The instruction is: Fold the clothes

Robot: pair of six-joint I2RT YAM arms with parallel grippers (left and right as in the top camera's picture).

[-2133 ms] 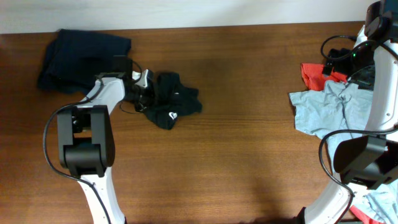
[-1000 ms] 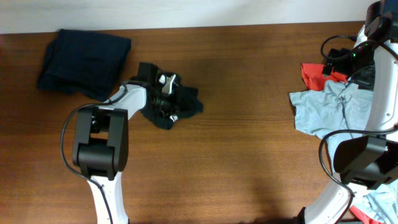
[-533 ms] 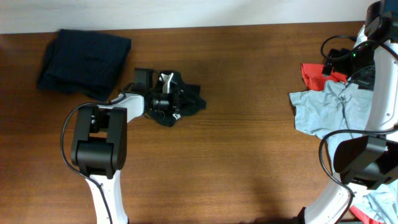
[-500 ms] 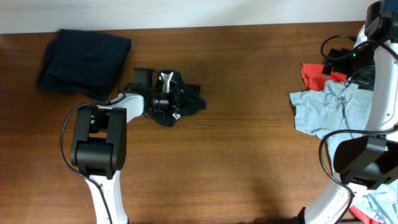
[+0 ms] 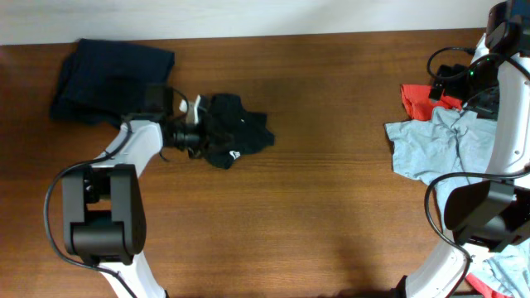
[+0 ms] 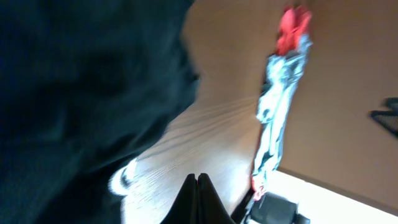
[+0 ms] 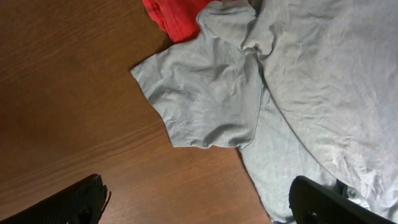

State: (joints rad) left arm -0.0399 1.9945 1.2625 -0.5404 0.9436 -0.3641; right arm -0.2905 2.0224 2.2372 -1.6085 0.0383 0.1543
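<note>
Dark-brown wood-grain table (image 5: 331, 207), pale wall strip (image 5: 248, 16) along the far edge beyond the black T-shirt (image 5: 240, 128). Lies crumpled on the table's left half, small white label (image 5: 233, 152) on the near fold, too small to read; dark navy shirt (image 5: 112, 79) folded to its far left, light blue-grey shirt (image 5: 439, 145) and red-orange shirt (image 5: 418, 99) well to its right, touching each other. Left gripper (image 6: 196, 190) clenched tip to tip at the black T-shirt's left edge, any pinch of cloth not discernible; right gripper (image 7: 199, 208) far to its right, fingers spread wide above the light blue-grey shirt, grasping nothing.
</note>
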